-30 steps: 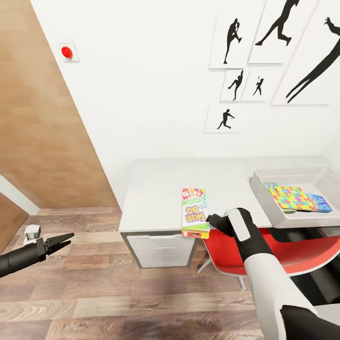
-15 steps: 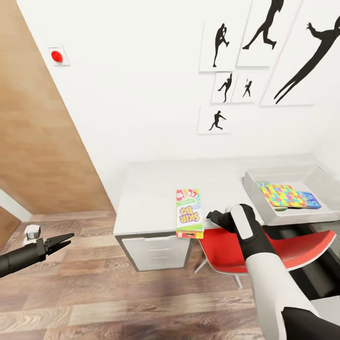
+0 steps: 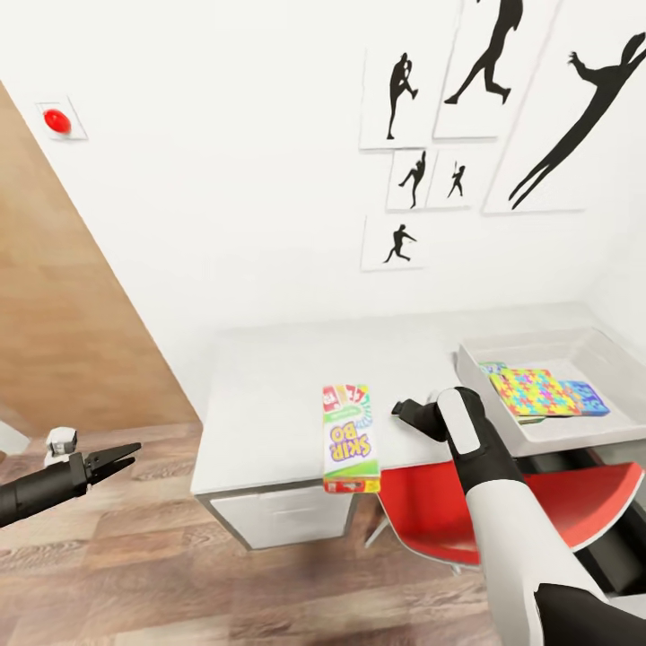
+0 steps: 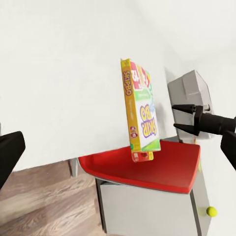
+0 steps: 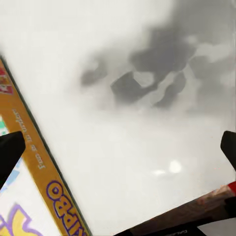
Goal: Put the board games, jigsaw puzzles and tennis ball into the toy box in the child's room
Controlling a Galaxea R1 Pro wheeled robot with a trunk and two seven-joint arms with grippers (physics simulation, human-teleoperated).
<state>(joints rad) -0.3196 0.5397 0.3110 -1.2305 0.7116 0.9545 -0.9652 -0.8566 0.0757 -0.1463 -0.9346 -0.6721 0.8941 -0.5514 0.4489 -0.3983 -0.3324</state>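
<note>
The Skip-Bo board game lies on the table, its near end hanging over the front edge. My right gripper hovers open just right of it, fingers apart with nothing between them, as the left wrist view confirms. The toy box stands at the table's right end. Inside it lie the two jigsaw puzzles, one of them blue. My left gripper is open over the floor, far left of the table. A tennis ball shows small beside a grey panel.
A red chair is pushed under the table below my right arm. White drawers sit under the table's left part. Wood floor lies in front, a brown door panel at the left, and the wall behind bears silhouette pictures.
The whole view has shifted, so the camera has moved and the table stands lower and further left. My right gripper is now slightly further from the Skip-Bo box. The box itself has not moved.
</note>
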